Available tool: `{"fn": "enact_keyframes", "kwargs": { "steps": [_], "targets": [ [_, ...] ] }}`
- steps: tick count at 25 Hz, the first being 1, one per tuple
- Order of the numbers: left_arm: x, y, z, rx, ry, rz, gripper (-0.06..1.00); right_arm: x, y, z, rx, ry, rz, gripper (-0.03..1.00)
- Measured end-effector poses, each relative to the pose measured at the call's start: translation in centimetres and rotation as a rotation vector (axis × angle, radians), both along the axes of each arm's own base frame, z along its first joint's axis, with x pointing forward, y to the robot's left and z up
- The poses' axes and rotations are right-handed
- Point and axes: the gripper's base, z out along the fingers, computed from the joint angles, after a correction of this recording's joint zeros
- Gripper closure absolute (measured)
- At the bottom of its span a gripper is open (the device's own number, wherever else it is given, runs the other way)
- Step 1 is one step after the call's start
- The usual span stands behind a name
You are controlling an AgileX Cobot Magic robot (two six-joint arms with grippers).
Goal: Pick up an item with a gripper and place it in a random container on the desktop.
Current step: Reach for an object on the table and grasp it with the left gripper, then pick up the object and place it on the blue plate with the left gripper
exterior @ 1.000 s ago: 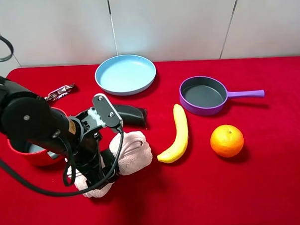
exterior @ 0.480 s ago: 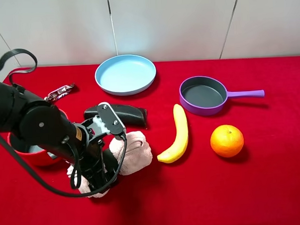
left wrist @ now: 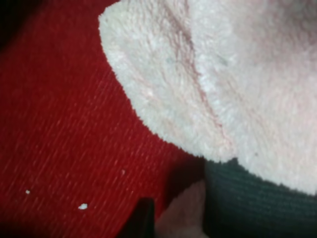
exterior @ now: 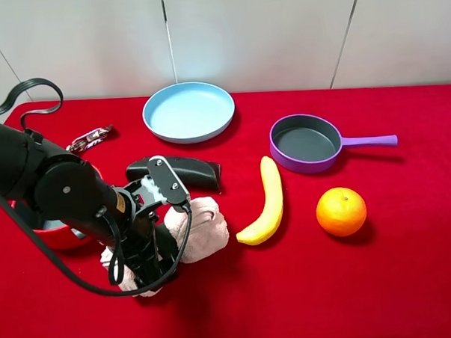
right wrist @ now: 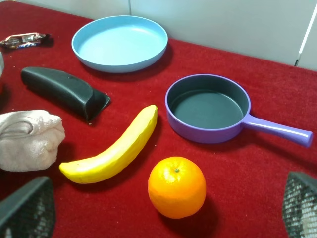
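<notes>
The pale pink rolled towel [exterior: 206, 228] lies on the red desktop [exterior: 328, 284], left of centre. My left gripper [exterior: 149, 256] is pressed down over the towel's middle, with pink ends showing on both sides of it. The left wrist view shows the towel [left wrist: 223, 74] and its black band [left wrist: 257, 208], and the jaws are hidden. The light-blue plate [exterior: 188, 111] sits empty at the back. My right gripper [right wrist: 163, 210] is open and empty, off to the right, and sees the towel [right wrist: 27, 139] and the plate [right wrist: 120, 42].
A black curved oblong object [exterior: 184, 171] lies just behind the towel. A banana [exterior: 266, 201], an orange [exterior: 341, 211] and a purple pan [exterior: 307, 141] are to the right. A red pot [exterior: 52, 235] is under the left arm. A candy wrapper [exterior: 91, 137] lies at the back left.
My left arm has lowered, settling its gripper onto the towel's middle. The towel and the other objects have stayed in place.
</notes>
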Motion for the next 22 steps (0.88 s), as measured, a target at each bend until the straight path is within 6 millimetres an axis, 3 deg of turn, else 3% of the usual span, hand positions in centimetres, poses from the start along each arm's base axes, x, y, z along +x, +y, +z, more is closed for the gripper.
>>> {"fn": "enact_keyframes", "kwargs": {
  "steps": [8,12,17,22],
  "targets": [
    [0.0,0.0,0.0,0.0,0.0,0.0,0.07,0.0,0.0,0.0,0.0,0.0,0.0,0.27],
    [0.0,0.0,0.0,0.0,0.0,0.0,0.19,0.0,0.0,0.0,0.0,0.0,0.0,0.27],
    [0.0,0.0,0.0,0.0,0.0,0.0,0.44,0.0,0.0,0.0,0.0,0.0,0.0,0.27],
    [0.0,0.0,0.0,0.0,0.0,0.0,0.45,0.0,0.0,0.0,0.0,0.0,0.0,0.27]
  ]
}}
